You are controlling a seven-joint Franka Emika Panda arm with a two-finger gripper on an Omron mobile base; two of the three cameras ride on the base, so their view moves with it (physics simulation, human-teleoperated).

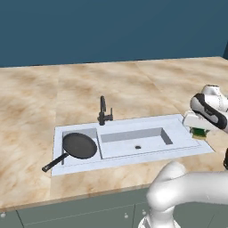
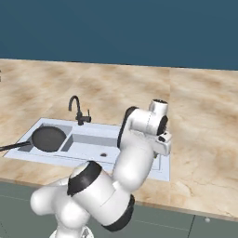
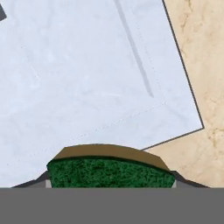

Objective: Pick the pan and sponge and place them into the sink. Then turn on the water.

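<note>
The green-topped sponge (image 3: pixel 109 171) sits between my gripper's (image 3: pixel 109 183) dark fingertips, which are shut on its two ends. From the left base view, the gripper (image 1: pixel 199 135) holds the sponge (image 1: pixel 199 132) just above the right end of the sink's rim (image 1: pixel 196 144). The black pan (image 1: pixel 80 145) lies in the small left basin, its long handle sticking out over the front-left rim; the right base view shows the pan (image 2: pixel 48 138) there too. No water shows at the black faucet (image 1: pixel 103 111).
The longer basin (image 1: pixel 136 141) with its round drain lies left of the gripper. Marble counter (image 1: pixel 133 84) surrounds the sink, with a blue wall behind. My own arm (image 2: pixel 135 158) covers the sink's right part in the right base view.
</note>
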